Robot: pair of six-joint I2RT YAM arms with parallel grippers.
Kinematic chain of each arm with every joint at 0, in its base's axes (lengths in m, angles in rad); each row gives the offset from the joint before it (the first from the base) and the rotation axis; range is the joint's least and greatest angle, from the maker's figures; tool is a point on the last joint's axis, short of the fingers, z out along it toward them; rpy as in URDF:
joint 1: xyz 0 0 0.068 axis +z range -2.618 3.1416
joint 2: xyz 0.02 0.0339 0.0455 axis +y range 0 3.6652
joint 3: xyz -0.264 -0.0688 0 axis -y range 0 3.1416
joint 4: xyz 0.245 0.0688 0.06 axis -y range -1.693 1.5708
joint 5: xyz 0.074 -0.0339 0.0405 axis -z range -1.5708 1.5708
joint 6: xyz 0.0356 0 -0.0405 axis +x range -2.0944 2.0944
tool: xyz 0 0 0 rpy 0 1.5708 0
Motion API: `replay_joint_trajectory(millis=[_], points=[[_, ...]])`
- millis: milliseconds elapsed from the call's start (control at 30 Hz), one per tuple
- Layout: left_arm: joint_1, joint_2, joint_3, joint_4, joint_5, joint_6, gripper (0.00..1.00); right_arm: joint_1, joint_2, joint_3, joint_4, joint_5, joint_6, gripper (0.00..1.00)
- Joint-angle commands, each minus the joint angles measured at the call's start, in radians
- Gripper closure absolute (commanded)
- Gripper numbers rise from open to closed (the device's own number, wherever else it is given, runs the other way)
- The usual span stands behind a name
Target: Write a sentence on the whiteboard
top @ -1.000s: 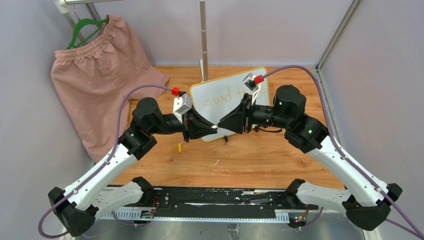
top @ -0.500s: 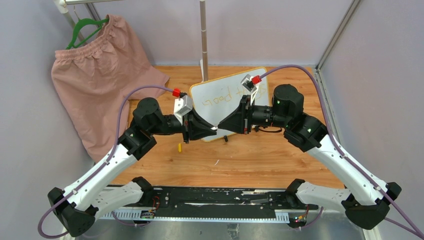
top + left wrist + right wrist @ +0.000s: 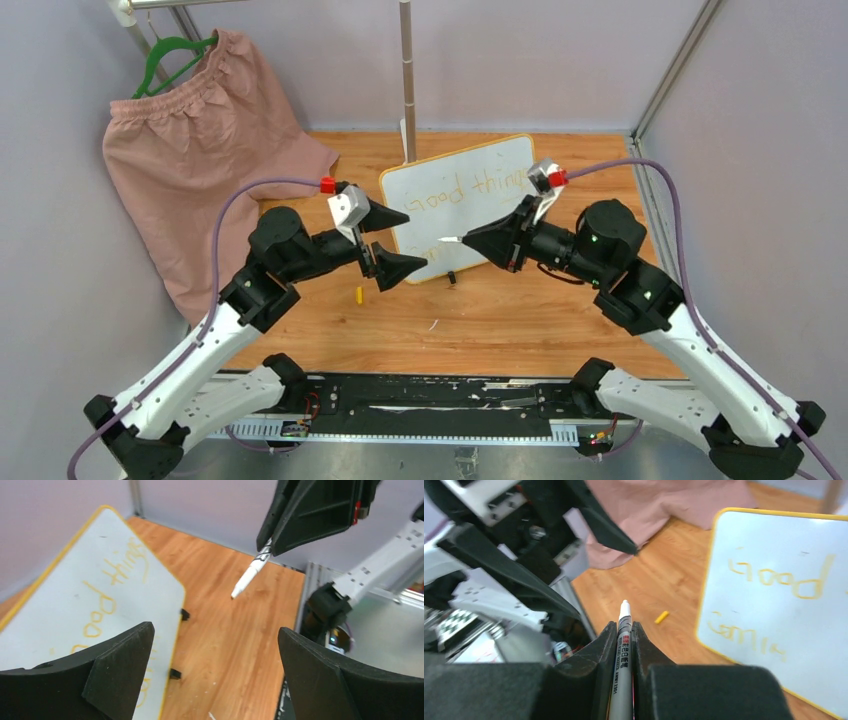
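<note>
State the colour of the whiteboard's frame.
The frame is yellow-orange, clearest in the right wrist view.

Read "Good things" as the top line of the sentence (image 3: 769,577), handwritten in yellow-orange on the whiteboard (image 3: 774,535), ahead and to the right of the right pincer (image 3: 623,627) in its own view. Made out a second line under it starting "Com", later letters unclear. Noticed small red and black print on the marker (image 3: 622,670) clamped in that pincer, too blurred to read.
</note>
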Motion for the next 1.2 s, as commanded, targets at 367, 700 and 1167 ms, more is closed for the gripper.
replay_joint_trajectory(millis=[367, 700, 1167], points=[[0.085, -0.090, -0.167, 0.093, -0.480, -0.163, 0.00, 0.007, -0.177, -0.529, 0.471, 0.636, -0.263, 1.00], [0.278, 0.047, -0.316, 0.364, -0.302, -0.413, 0.04, 0.007, -0.092, -0.668, 0.609, 0.707, -0.298, 1.00], [0.349, 0.282, -0.305, 0.531, -0.228, -0.456, 0.13, 0.009, 0.035, -0.690, 0.690, 0.675, -0.266, 1.00]])
